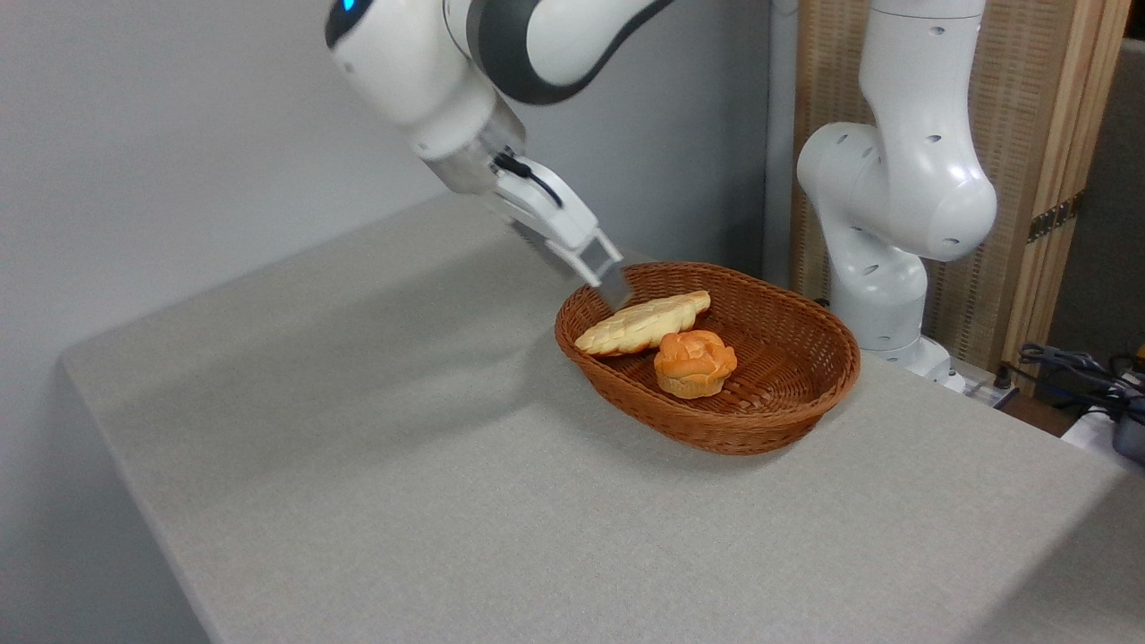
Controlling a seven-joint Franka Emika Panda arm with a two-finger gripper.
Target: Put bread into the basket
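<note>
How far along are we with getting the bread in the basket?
Done: the bread lies inside the basket, its left end propped near the rim, its other end beside the orange bun. In hand: nothing. The gripper is off the loaf, just above the basket's back-left rim; whether its jaws are open is hard to see from this angle. Left: probably only pulling the arm clear.

The bread (642, 324) is showing a pale golden-yellow crust with a braided, leaf-like pattern. The basket (760, 420) is showing brown woven wicker. The bun (694, 361) is glowing orange, shaped in rose-like folds. The table (376, 465) is wearing a plain light grey cloth. The arm (465, 63) is gleaming white with dark grey joints, and the gripper (615, 288) is showing white with grey metal fingers.
</note>
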